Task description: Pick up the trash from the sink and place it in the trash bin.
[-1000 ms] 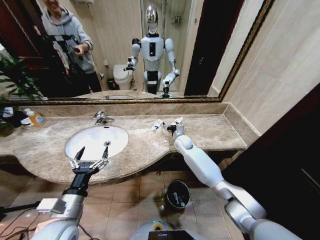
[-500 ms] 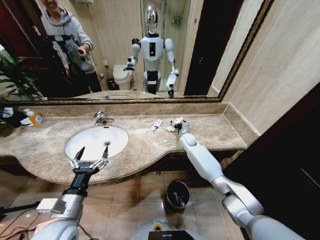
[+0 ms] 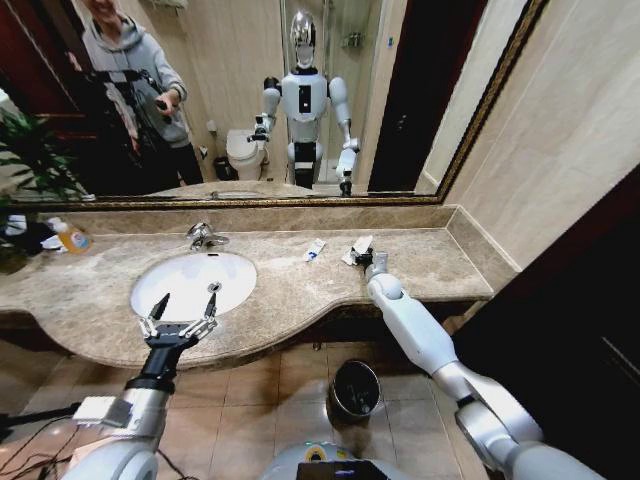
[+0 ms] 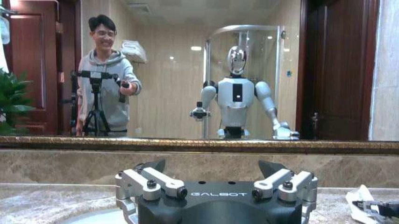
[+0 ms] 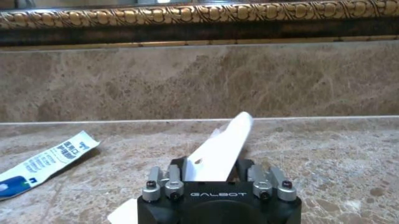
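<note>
Beige marble worktop (image 3: 420, 262) under a big gilt-framed mirror (image 3: 250, 100), tiled floor below, and we're live at the sink (image 3: 192, 282). The right end effector (image 3: 366, 257) is out over the back of the worktop, closing on 1 long flat white packet (image 5: 221, 149), which juts up and forward from between its fingers in the right wrist view. Judging by the tilt, it is about to be pinched at 1 end so the rest clears the marble. Just beside that end effector, towards the basin, lies another packet with blue print (image 5: 46, 161), flat on the worktop and untouched. The black trash bin (image 3: 355, 388) sits on the floor below the worktop edge, beneath the right arm, so a short carry back and down looks like all that's needed once the grip is shut.

The left end effector (image 3: 180, 318) hovers at the near rim of the basin, fingers spread wide, gripping nothing, apparently waiting its turn. Well off past it, at the far corner, stands an orange bottle (image 3: 72, 237), not part of the job.
</note>
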You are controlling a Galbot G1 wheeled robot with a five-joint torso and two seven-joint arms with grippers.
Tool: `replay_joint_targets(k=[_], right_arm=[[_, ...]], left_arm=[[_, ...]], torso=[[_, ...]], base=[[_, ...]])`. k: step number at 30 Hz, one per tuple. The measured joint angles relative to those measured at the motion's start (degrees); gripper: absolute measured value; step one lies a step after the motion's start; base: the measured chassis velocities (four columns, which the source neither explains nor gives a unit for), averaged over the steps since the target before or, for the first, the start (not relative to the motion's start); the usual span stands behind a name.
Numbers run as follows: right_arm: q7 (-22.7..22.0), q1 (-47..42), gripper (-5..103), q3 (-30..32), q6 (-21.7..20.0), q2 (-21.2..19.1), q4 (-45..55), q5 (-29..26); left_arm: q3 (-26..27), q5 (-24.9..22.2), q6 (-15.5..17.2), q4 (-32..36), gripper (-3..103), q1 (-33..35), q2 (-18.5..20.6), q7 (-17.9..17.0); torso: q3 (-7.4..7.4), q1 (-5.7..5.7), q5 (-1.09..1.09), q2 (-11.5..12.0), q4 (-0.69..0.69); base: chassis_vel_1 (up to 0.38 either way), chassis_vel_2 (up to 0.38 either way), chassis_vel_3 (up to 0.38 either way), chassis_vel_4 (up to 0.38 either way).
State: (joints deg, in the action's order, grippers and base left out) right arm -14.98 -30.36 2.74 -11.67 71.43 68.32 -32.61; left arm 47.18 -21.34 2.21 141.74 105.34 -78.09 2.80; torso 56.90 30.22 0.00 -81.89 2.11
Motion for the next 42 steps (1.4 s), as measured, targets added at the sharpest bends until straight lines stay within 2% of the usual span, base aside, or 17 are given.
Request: replay_joint_targets(k=[1,2,5,7,8,9,11,17,24,28,31,32,35,36,38,40,42], right_arm=[[0.01,-0.04,49,-0.04,-0.02,-0.09,0.35,-0.08],[0.01,-0.04,49,-0.04,-0.02,-0.09,0.35,-0.08],[0.01,-0.04,33,-0.08,-0.14,-0.48,1.31,-0.39],[0.01,-0.05,33,-0.11,-0.20,-0.64,1.62,-0.49],[-0.02,-0.10,23,-0.18,-0.32,-0.91,2.16,-0.63],[-0.09,-0.16,19,-0.24,-0.39,-1.12,2.53,-0.70],[-0.12,-0.21,19,-0.25,-0.40,-1.25,2.79,-0.71],[-0.06,-1.51,2,0.06,-0.06,-1.70,4.85,0.33],[0.44,-4.59,0,1.37,0.21,-4.02,12.09,1.57],[0.72,-7.93,0,3.74,0.80,-7.24,18.73,1.36],[-0.28,-14.89,0,6.86,2.80,-11.28,27.07,-2.26],[-0.28,-14.89,0,6.86,2.80,-11.28,27.07,-2.26],[-0.60,-24.03,0,8.88,5.29,-13.71,36.59,-2.47],[-0.60,-24.03,0,8.88,5.29,-13.71,36.59,-2.47],[-2.11,-27.62,0,9.16,6.78,-14.08,39.74,-2.05],[-6.20,-32.42,0,9.77,10.42,-13.45,43.07,0.69],[-7.23,-34.84,0,10.29,11.81,-12.59,44.61,2.01]], left_arm=[[0.00,0.00,0.00,0.00,100,0.00,0.00,0.00],[0.00,0.00,0.00,0.00,100,0.00,0.00,0.00],[0.00,0.00,0.00,0.00,100,0.00,0.00,0.00],[0.00,0.00,0.00,0.00,100,0.00,0.00,0.00],[0.00,0.00,0.00,0.00,100,0.00,0.00,0.00],[0.00,0.00,0.00,0.00,100,0.00,0.00,0.00],[0.00,0.00,0.00,0.00,100,0.00,0.00,0.00],[0.00,0.00,0.00,0.00,100,0.00,0.00,0.00],[0.00,0.00,0.00,0.00,100,0.00,0.00,0.00],[0.00,0.00,0.00,0.00,100,0.00,0.00,0.00],[0.00,0.00,0.00,0.00,100,0.00,-0.01,-0.01],[0.00,0.00,0.00,0.00,100,0.00,-0.01,-0.01],[0.00,0.00,0.00,0.00,100,0.00,-0.01,0.00],[0.00,0.00,0.00,0.00,100,0.00,-0.01,0.00],[0.00,0.00,0.00,0.00,100,0.00,0.00,-0.01],[0.00,0.00,0.00,0.00,100,0.00,0.00,0.00],[0.00,0.00,0.00,0.00,100,0.00,0.00,0.00]], torso=[[0.00,0.00,0.00,0.00,0.00],[0.00,0.00,0.00,0.00,0.00],[0.00,0.00,0.00,0.00,0.00],[0.00,0.00,0.00,0.00,0.00],[0.00,0.00,0.00,0.00,0.00],[0.00,0.00,0.00,0.00,0.00],[0.00,0.00,0.00,0.00,0.00],[0.00,0.01,0.00,0.00,0.01],[0.00,0.01,0.01,0.00,0.01],[0.00,0.01,0.01,0.00,0.01],[0.00,0.01,0.01,0.00,0.00],[0.00,0.01,0.01,0.00,0.00],[0.00,0.00,0.01,0.00,-0.01],[0.00,0.00,0.01,0.00,-0.01],[0.00,0.00,0.01,0.00,0.00],[-0.01,0.00,-0.01,0.00,0.00],[0.00,0.00,0.00,0.00,0.00]], base=[[0.000,0.000,0.000,0.000],[0.000,0.000,0.000,0.000],[0.000,0.000,0.000,0.000],[0.000,0.000,0.000,0.000],[0.000,0.000,0.000,0.000],[0.000,0.000,0.000,0.000],[0.000,0.000,0.000,0.000],[0.000,0.000,0.000,0.000],[0.000,0.000,0.000,0.000],[0.000,0.000,0.000,0.000],[0.000,0.000,0.000,0.000],[0.000,0.000,0.000,0.000],[0.000,0.000,0.000,0.000],[0.000,0.000,0.000,0.000],[0.000,0.000,0.000,0.000],[0.000,0.000,0.000,0.000],[0.000,0.000,0.000,0.000]])
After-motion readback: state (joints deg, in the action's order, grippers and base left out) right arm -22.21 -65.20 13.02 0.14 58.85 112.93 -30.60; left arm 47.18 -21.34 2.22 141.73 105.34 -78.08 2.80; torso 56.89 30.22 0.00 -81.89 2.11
